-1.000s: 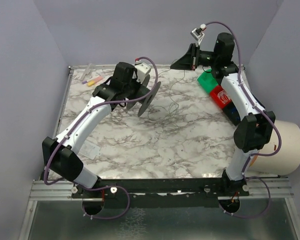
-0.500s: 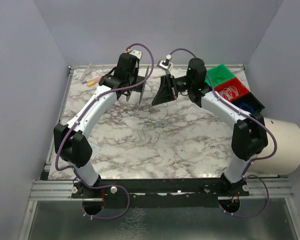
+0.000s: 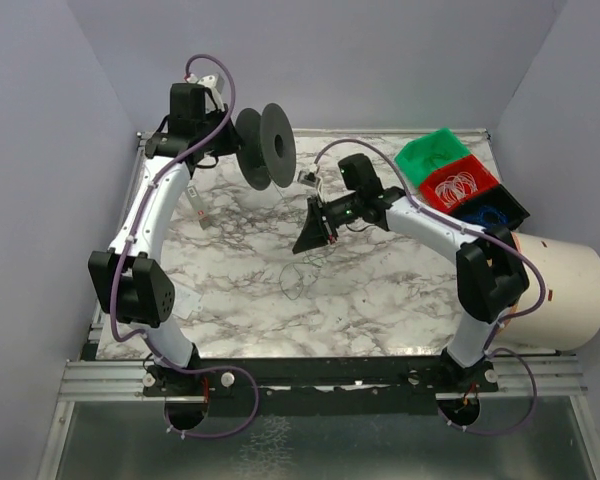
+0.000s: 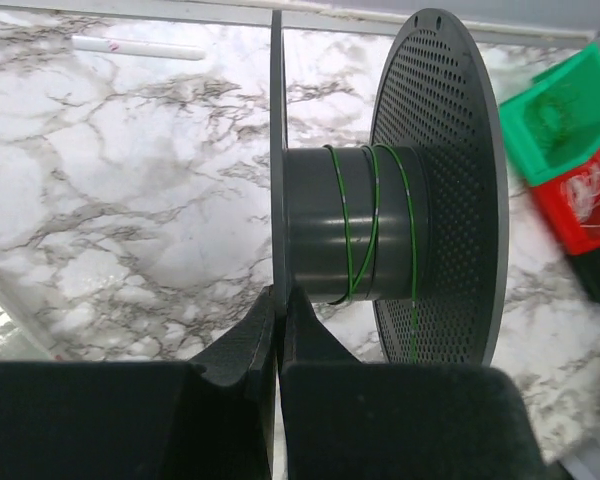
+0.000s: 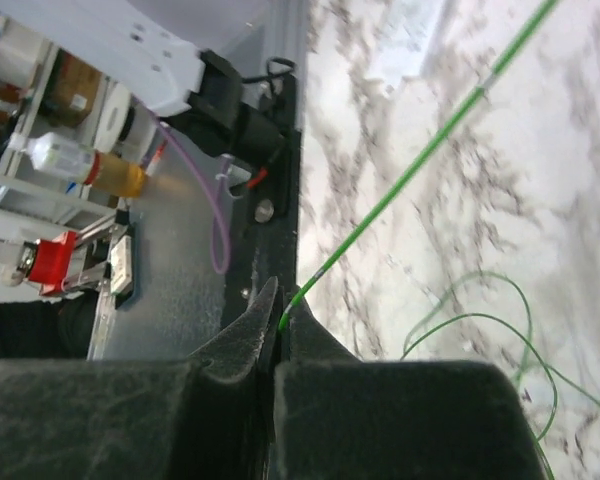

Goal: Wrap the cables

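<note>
Green cable (image 5: 410, 171), pinched in the jaws of the right gripper (image 5: 277, 325), runs off-frame.

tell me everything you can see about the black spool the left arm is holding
The black spool looks plastic: a smooth dark core between two thin round flanges, one of them perforated. A few turns of green cable wrap the core. The left gripper, shut, pinches the other flange's edge, holding the spool above the marble table, axis tilted.

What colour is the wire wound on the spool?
The wire is green, clearest in the left wrist view.
</note>
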